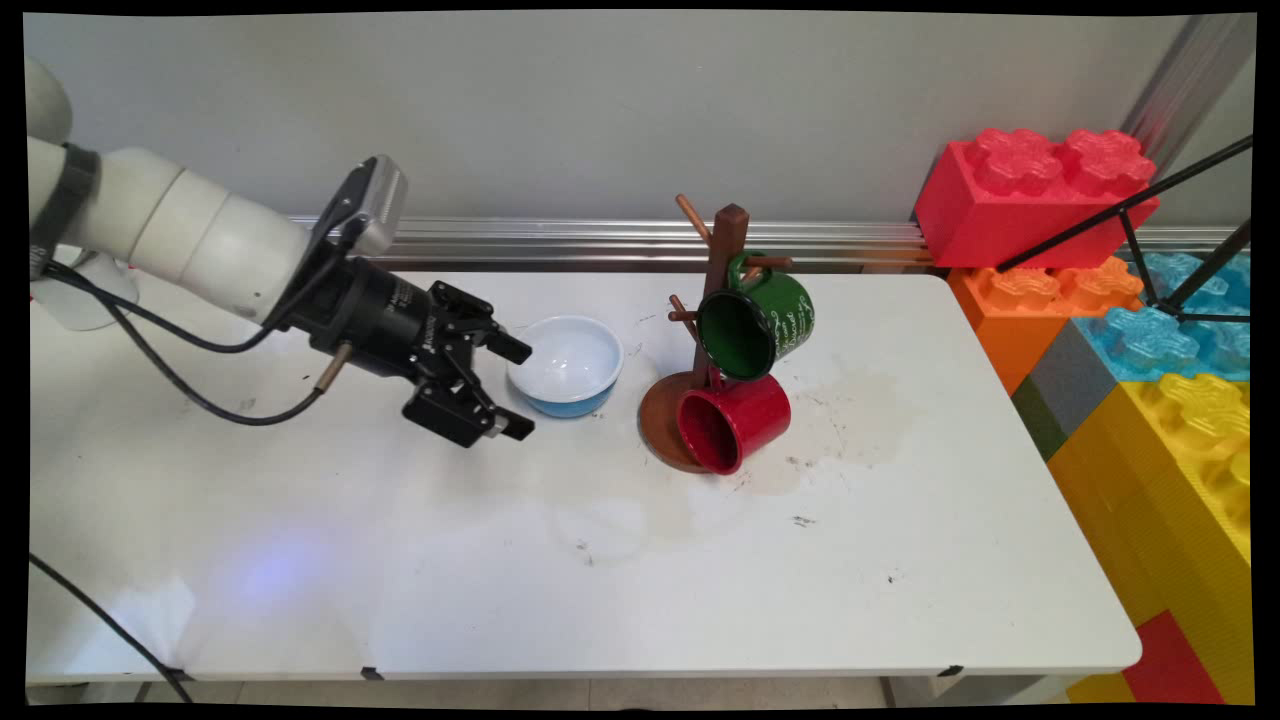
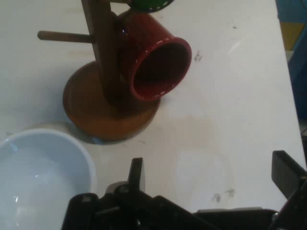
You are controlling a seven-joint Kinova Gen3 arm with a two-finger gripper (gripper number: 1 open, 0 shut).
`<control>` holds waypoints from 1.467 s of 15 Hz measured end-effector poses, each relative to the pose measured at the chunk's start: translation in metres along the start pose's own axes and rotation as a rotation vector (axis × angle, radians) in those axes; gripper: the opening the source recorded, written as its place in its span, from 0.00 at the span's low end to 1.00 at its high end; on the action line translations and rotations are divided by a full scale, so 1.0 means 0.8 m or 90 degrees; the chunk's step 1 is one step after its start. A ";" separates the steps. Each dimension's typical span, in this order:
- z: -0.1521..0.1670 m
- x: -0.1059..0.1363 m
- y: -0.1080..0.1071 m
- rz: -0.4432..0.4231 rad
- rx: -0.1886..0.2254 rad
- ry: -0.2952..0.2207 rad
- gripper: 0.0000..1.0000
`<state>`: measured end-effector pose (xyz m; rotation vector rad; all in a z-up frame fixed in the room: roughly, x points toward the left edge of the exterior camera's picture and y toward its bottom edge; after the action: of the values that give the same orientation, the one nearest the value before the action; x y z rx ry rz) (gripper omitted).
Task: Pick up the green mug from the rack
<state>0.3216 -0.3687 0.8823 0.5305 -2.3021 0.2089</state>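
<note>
Two enamel mugs are hung on a wooden mug tree [image 1: 722,290]: a glossy red mug [image 1: 735,420] low, and a green mug [image 1: 757,322] above, cut off at the hand view's top edge. The gripper [image 1: 520,385] is held with fingers spread, empty, just beside a smooth round blue-and-white bowl [image 1: 566,366] on the stained white table [image 1: 600,560].

Main: high, looks down across table [image 1: 600,560]. Hand: close; shares bowl [image 1: 566,365], probably mug rack [image 1: 722,300].
</note>
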 end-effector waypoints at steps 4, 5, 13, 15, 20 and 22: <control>0.013 0.024 0.012 -0.006 0.016 0.004 1.00; 0.018 0.032 0.017 -0.009 0.016 0.006 1.00; 0.055 0.100 0.055 -0.034 0.031 0.014 1.00; 0.065 0.118 0.065 -0.047 0.038 0.016 1.00; 0.087 0.158 0.086 -0.092 0.047 0.033 1.00; 0.094 0.170 0.090 -0.111 0.053 0.040 1.00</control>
<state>0.1558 -0.3689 0.9262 0.7520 -2.1802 0.2333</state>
